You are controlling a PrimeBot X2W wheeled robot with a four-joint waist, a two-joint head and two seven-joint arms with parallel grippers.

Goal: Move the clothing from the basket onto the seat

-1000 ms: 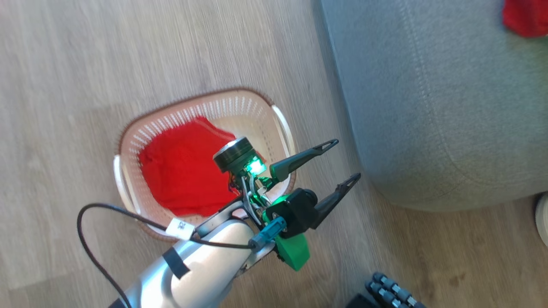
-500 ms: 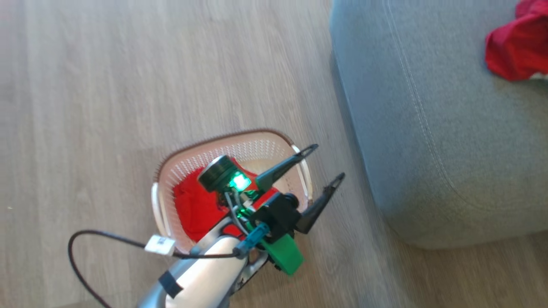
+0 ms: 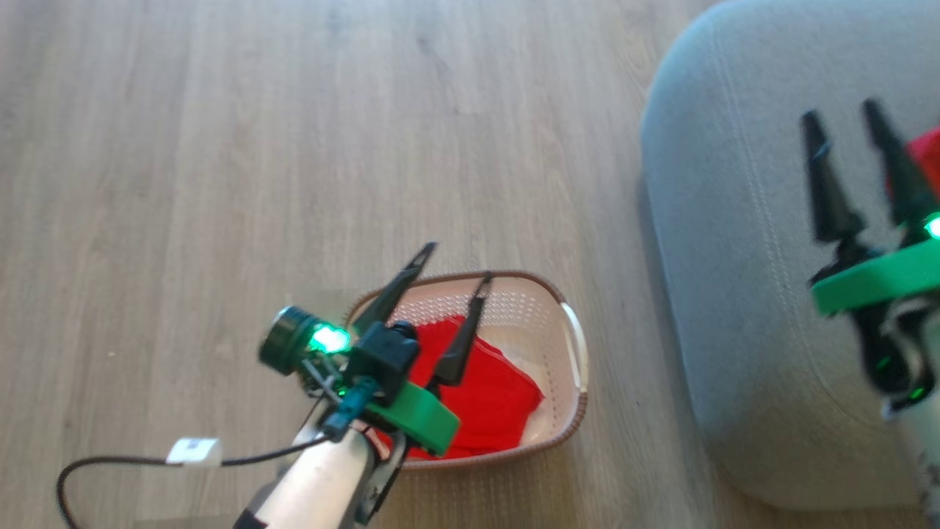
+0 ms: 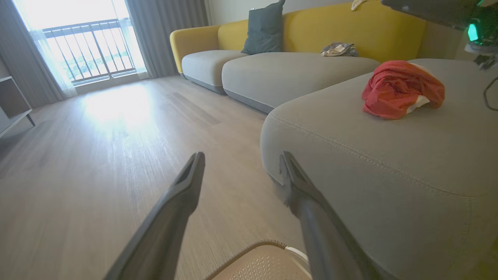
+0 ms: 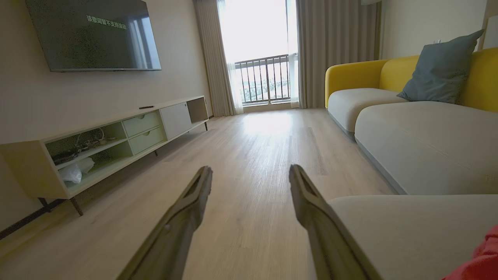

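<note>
The head has swung, so the seat (image 3: 734, 294) now lies at right with one red garment (image 4: 400, 87) on it, while the basket (image 3: 580, 411) holds more clothing (image 3: 492, 397). My left fingers (image 3: 466, 330) hang wide and empty over that basket, and my right fingers (image 3: 826, 184) are the same above the seat, so I judge the next pick is due.

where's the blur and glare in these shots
Head view: the right gripper is smeared by motion blur, the basket fairly sharp. Left wrist view: the window is blown out, with glare on the floor. Right wrist view: the window is overexposed too.
</note>
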